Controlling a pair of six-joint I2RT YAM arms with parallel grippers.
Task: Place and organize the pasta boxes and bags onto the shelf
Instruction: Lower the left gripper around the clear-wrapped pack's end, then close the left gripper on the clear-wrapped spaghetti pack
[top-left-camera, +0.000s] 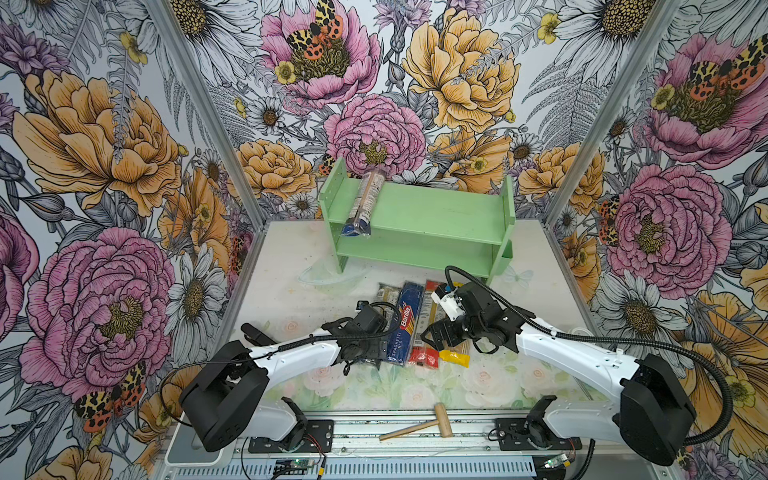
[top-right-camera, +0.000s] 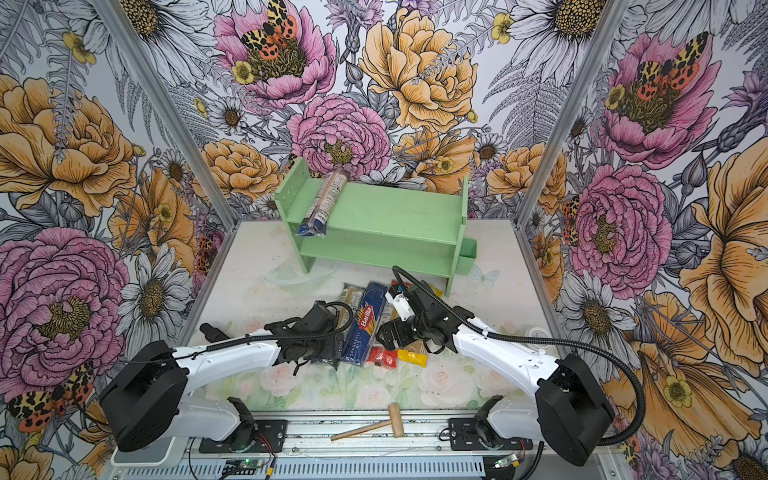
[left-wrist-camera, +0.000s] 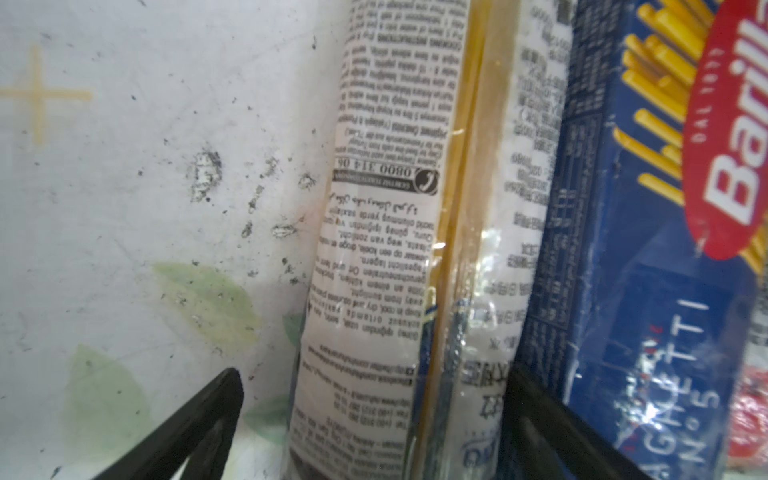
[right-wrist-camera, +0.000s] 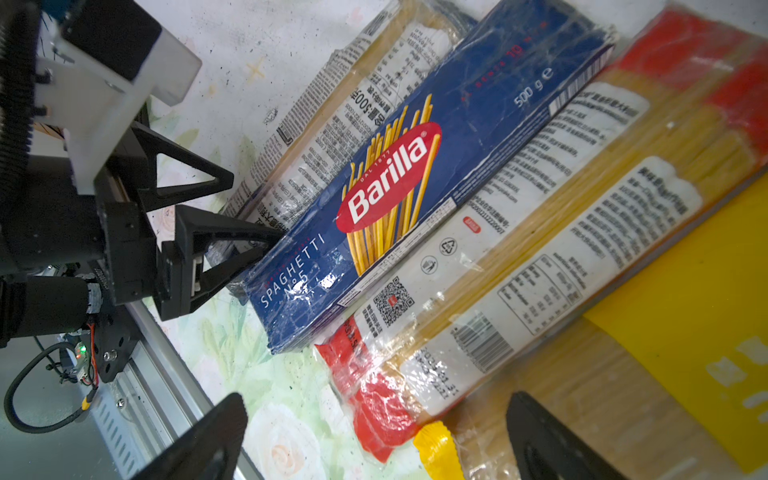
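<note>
The mint-green shelf (top-left-camera: 432, 216) (top-right-camera: 386, 212) stands at the back of the table. A clear blue-ended bag (top-left-camera: 360, 203) (top-right-camera: 321, 205) lies across the left of its top tier. In front of it, side by side on the table, lie a clear printed bag (left-wrist-camera: 399, 232) (right-wrist-camera: 332, 124), the blue Barilla box (top-left-camera: 404, 324) (right-wrist-camera: 395, 187), a red-ended bag (top-left-camera: 423, 357) (right-wrist-camera: 478, 291) and a yellow bag (top-left-camera: 455, 358) (right-wrist-camera: 685, 316). My left gripper (left-wrist-camera: 374, 415) (top-left-camera: 365, 355) is open, its jaws either side of the clear printed bag. My right gripper (right-wrist-camera: 374, 436) (top-left-camera: 440, 336) hangs open over the near ends of the red-ended and yellow bags.
A small wooden mallet (top-left-camera: 432, 424) lies on the metal rail at the front edge. A green bin (top-left-camera: 505, 259) hangs on the shelf's right panel. Clear plastic (top-left-camera: 324, 274) lies by the shelf's left foot. Floral walls close in three sides.
</note>
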